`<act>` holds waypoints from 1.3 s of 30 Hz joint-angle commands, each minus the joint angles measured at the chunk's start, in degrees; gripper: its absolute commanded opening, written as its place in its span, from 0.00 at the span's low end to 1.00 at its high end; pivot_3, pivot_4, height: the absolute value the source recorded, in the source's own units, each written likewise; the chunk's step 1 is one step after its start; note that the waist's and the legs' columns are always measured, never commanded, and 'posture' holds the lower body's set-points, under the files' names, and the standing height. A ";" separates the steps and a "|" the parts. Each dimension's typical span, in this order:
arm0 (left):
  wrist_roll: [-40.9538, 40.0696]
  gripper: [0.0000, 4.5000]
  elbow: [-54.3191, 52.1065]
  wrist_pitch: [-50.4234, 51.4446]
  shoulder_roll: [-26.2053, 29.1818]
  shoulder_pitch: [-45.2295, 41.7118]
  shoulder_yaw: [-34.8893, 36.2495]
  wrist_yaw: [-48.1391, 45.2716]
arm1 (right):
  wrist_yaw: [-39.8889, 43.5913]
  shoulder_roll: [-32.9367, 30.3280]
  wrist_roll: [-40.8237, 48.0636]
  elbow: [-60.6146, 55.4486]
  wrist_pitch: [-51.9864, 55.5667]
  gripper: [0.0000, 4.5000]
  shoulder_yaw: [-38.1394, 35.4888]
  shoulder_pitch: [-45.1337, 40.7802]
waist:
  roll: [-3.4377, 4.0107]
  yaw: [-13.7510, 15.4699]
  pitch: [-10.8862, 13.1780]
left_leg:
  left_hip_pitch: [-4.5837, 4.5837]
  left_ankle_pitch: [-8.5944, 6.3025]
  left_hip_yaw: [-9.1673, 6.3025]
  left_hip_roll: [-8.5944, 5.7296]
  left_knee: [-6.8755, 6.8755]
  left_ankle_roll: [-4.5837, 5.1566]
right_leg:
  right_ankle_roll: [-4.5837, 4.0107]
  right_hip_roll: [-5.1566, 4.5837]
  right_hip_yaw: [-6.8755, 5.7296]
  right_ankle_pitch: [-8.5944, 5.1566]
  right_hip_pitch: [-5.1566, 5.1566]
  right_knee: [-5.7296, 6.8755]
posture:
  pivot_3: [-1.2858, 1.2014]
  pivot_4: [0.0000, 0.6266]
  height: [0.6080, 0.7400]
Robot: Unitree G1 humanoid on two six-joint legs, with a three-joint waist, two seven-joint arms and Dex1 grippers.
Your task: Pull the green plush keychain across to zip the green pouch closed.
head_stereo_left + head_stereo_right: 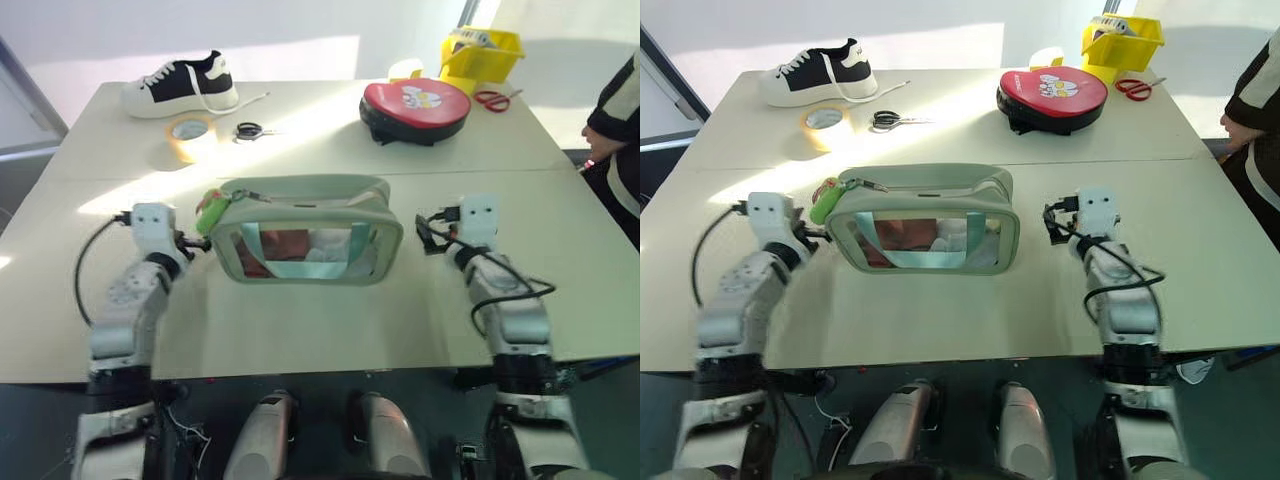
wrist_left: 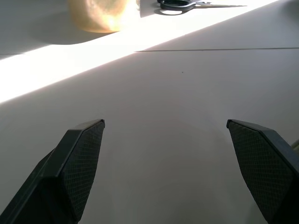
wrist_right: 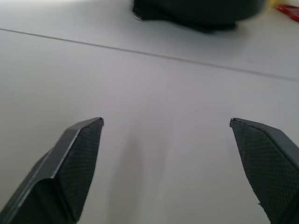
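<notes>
- Two grippers, left gripper [image 2: 166, 172] and right gripper [image 3: 166, 170], are hanging wide open, gripping nothing.
- Your head views are showing the green pouch [image 1: 305, 240] sitting mid-table between them, the green plush keychain [image 1: 209, 212] lying at its left end.
- Your left wrist view is catching tape roll [image 2: 103, 14] and scissors [image 2: 187, 4]; no legible writing.

Pale counter [image 1: 300, 330], split by a seam running side to side. Bright band of sunlight slanting across the counter's far half. White wall [image 1: 250, 25] beyond the counter's far edge. Dark floor [image 1: 20, 420] below the counter's near edge.
</notes>
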 commanded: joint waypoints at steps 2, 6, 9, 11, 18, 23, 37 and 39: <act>-7.34 0.99 3.25 5.73 12.08 -8.30 2.03 -15.77 | 22.76 -13.13 13.27 -5.26 9.84 1.00 -1.03 -6.19 | 0.00 0.04 0.00 | 0.01 -0.01 0.00 0.00 -0.05 0.01 | 0.03 -0.01 -0.01 -0.03 0.02 -0.05 | 0.52 0.24 1.00; -13.20 0.99 7.25 11.96 22.18 -15.70 -1.01 -31.74 | 36.46 -22.08 19.33 -2.43 14.89 1.00 1.21 -15.63 | 0.02 -0.12 0.02 | 0.03 -0.11 0.02 0.00 -0.08 -0.02 | 0.08 -0.05 -0.03 -0.07 0.08 -0.19 | 0.52 0.24 1.00; -15.91 0.99 6.92 14.50 28.40 -20.67 -5.01 -43.18 | 44.68 -25.36 23.70 -2.30 19.16 1.00 3.63 -22.51 | 0.01 -0.22 0.04 | -0.11 -0.13 0.03 0.00 -0.11 -0.03 | 0.09 -0.12 -0.04 -0.07 -0.04 -0.26 | 0.52 0.24 1.00; -17.23 0.99 6.77 15.96 30.72 -24.37 -7.12 -48.03 | 47.87 -26.11 26.61 -3.40 22.42 1.00 4.84 -25.85 | 0.01 -0.21 0.04 | -0.18 -0.14 0.02 0.02 -0.20 -0.05 | 0.08 -0.15 -0.06 -0.07 -0.10 -0.38 | 0.52 0.24 1.00; -15.57 0.99 0.98 14.17 36.45 -24.28 -12.04 -56.95 | 48.09 -25.05 29.85 -8.54 25.56 1.00 6.36 -28.35 | 0.05 -0.16 0.05 | -0.29 -0.34 0.04 -0.01 -0.37 0.04 | -0.05 -0.23 -0.06 0.04 -0.13 -0.73 | 0.52 0.24 1.00; -13.99 0.99 0.08 11.74 37.49 -22.88 -12.38 -58.29 | 47.42 -24.39 29.99 -9.13 25.23 1.00 6.84 -28.86 | 0.07 -0.05 0.07 | -0.50 -0.36 0.06 -0.02 -0.29 0.05 | -0.04 -0.21 -0.08 0.06 -0.27 -0.71 | 0.52 0.24 1.00; -13.30 0.99 -1.53 10.10 35.93 -25.58 -12.45 -56.79 | 42.59 -13.70 18.61 -9.33 15.54 1.00 20.37 -32.97 | 0.07 -0.20 0.07 | -0.54 -0.29 0.07 -0.02 -0.09 0.16 | 0.01 -0.18 -0.12 0.08 -0.33 -0.48 | 0.52 0.24 1.00; -13.15 0.99 -1.60 9.81 35.66 -25.66 -12.58 -56.54 | 43.07 -12.77 16.08 -8.19 13.41 1.00 22.67 -33.17 | 0.07 -0.21 0.07 | -0.54 -0.27 0.13 -0.02 -0.04 0.19 | 0.03 -0.17 -0.12 0.07 -0.33 -0.40 | 0.52 0.24 1.00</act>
